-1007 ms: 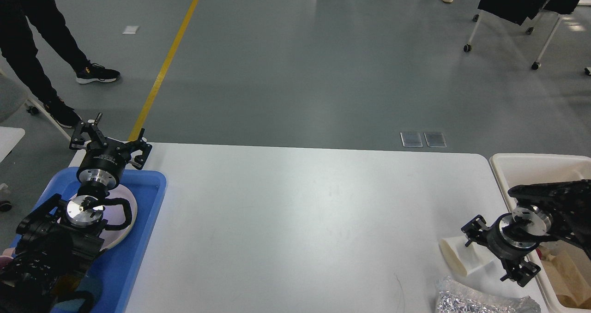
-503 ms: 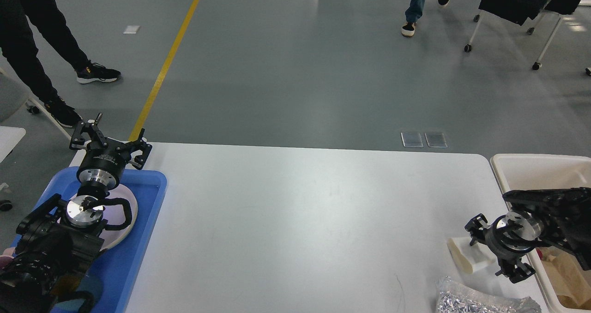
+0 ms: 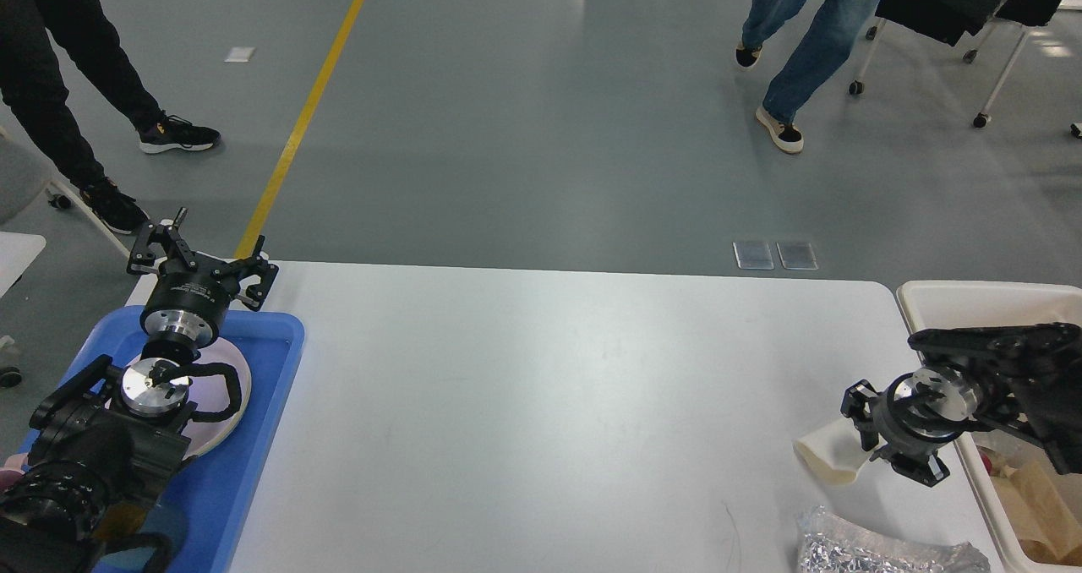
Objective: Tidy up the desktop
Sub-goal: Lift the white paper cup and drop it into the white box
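Observation:
The desktop [image 3: 541, 387] is a wide white tabletop. My left gripper [image 3: 203, 256] is open and empty, held above the far edge of a blue tray [image 3: 262, 438] at the table's left end. My right gripper [image 3: 871, 446] is near the right front of the table, shut on a white paper cup [image 3: 822, 459]. The cup is tilted, with its mouth pointing left and down, at or just above the tabletop. A crumpled piece of silver foil [image 3: 871, 552] lies on the table in front of the cup.
A white plate [image 3: 243, 379] lies in the blue tray under my left arm. A cream-white bin [image 3: 955, 302] stands at the table's right end with brown paper [image 3: 1035, 497] in it. People walk on the floor behind the table.
My right gripper has moved a little left and up with the cup, and the cup has tilted. A person in jeans has walked in at the back. The left arm has not moved.

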Available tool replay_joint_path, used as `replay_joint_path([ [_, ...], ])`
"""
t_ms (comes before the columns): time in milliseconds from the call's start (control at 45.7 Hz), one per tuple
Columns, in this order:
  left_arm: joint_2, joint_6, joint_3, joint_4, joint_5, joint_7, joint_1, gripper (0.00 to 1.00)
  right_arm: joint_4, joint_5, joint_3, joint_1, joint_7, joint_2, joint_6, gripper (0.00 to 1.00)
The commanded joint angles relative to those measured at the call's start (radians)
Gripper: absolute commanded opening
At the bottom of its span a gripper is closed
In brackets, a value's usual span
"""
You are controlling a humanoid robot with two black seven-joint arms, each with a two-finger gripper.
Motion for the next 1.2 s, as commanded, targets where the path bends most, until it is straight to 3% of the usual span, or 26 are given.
replay_joint_path([
  [0, 0.0, 0.0, 0.0, 0.0, -0.001, 0.0, 0.0, 0.96, 0.114, 0.0, 0.0, 0.092, -0.001, -0.07, 0.007, 0.0],
  [328, 0.0, 0.001, 0.0, 0.0, 0.001, 0.0, 0.0, 0.96, 0.327, 0.0, -0.002, 0.362, -0.006, -0.225, 0.023, 0.0],
  [591, 0.0, 0.0, 0.0, 0.0, -0.001, 0.0, 0.0, 0.96, 0.367, -0.001, -0.003, 0.654, -0.011, -0.383, 0.211, 0.0],
  [679, 0.0, 0.0, 0.0, 0.0, 0.001, 0.0, 0.0, 0.96, 0.362, -0.001, -0.003, 0.689, -0.009, -0.409, 0.231, 0.0],
  [832, 0.0, 0.0, 0.0, 0.0, 0.001, 0.0, 0.0, 0.96, 0.249, -0.004, -0.031, 0.593, -0.004, -0.412, 0.182, 0.0],
  [985, 0.0, 0.0, 0.0, 0.0, -0.001, 0.001, 0.0, 0.96, 0.065, -0.003, -0.029, 0.377, -0.001, -0.396, 0.012, 0.0],
  [1182, 0.0, 0.0, 0.0, 0.0, -0.001, 0.0, 0.0, 0.96, -0.162, -0.007, -0.025, 0.105, -0.001, -0.259, -0.171, 0.0],
])
